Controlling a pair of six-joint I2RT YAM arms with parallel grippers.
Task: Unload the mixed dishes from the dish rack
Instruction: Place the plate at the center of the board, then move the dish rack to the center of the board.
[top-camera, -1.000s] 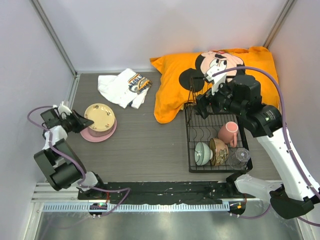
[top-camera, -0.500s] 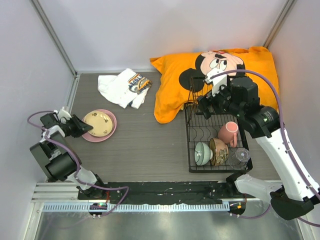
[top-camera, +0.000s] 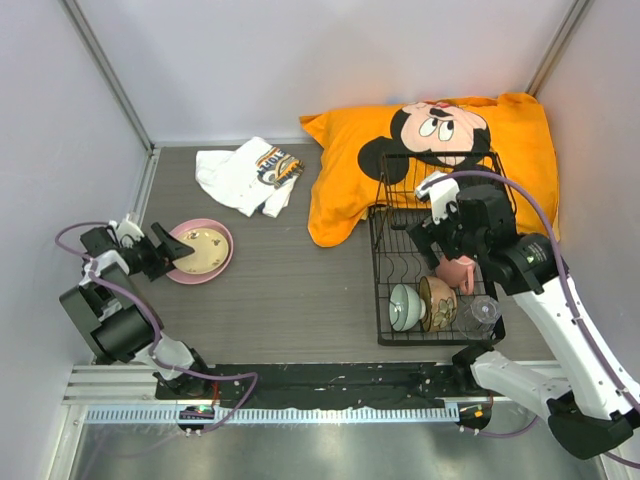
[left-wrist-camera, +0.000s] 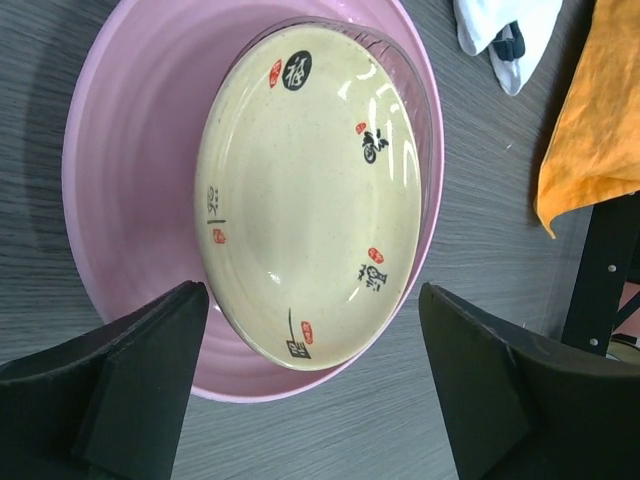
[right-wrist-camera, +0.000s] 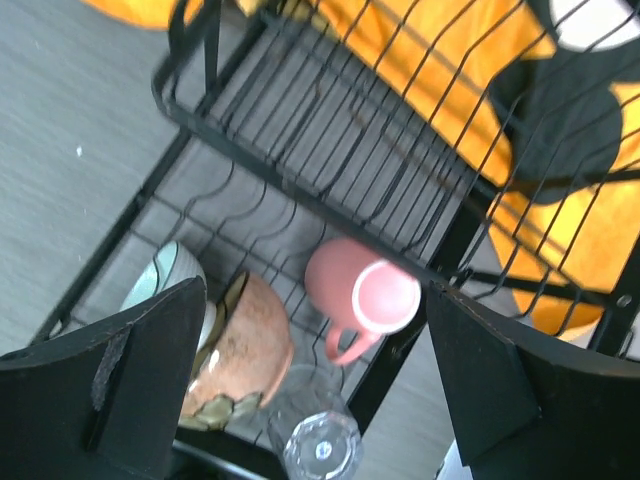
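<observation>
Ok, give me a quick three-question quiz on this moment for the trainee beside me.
1. True or false: the tan speckled plate lies on the pink plate.
2. How many dishes sit in the dish rack? A two, B four, C six.
3. Fill in: the left pincer at the plates has its jaws ____.

Key: 1 true. 2 B: pink mug, green bowl, brown bowl, clear glass. 3 open.
</observation>
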